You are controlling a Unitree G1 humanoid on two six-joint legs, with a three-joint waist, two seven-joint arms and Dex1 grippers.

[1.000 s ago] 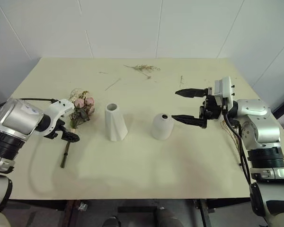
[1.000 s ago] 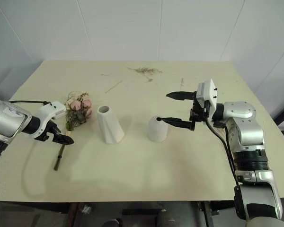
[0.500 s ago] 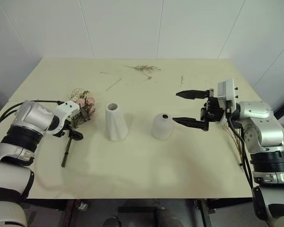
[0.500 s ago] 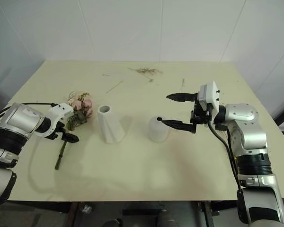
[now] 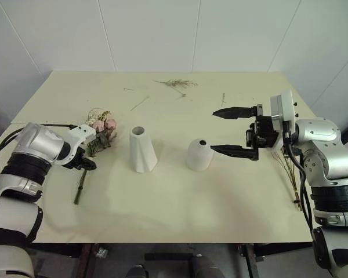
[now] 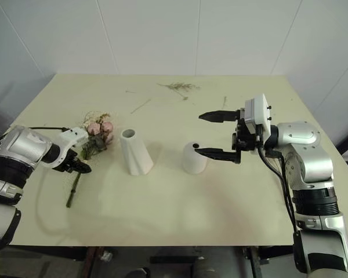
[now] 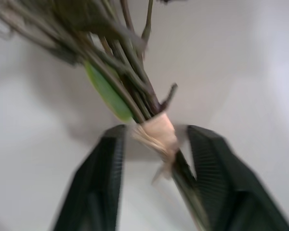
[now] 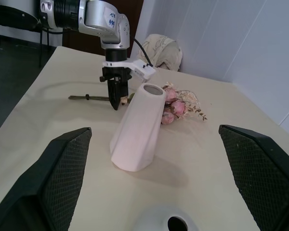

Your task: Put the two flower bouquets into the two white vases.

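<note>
Fingers of your left gripper [image 7: 156, 159] stand on either side of the rose bouquet [image 5: 102, 132] right at its tan binding, one finger already against the stems and the other with a gap beside it, so the jaws are narrowed around the bundle but you cannot tell from the blur whether they have clamped. That gripper points steeply down at the desk [image 5: 180, 202], with the left forearm reaching in from the desk's left edge. The bouquet lies flat, pink heads and beige sprigs toward the far side, its dark stem end trailing toward you past the gripper. Just to the right of the blossoms stands the tall twisted vase [image 5: 142, 149], upright and apart from them. Further right sits the round vase [image 5: 199, 154], its small hole facing up. Your right gripper [image 5: 227, 131] hangs above the desk beside the round vase, jaws spread wide and holding nothing, pointing level toward the left, the lower finger's tip close to the dome's side. Behind the right arm, near the desk's right edge, the thin-stemmed bouquet [image 5: 289, 171] lies flat, partly hidden by the arm. Loose dried twigs [image 5: 175, 84] lie near the far edge.
</note>
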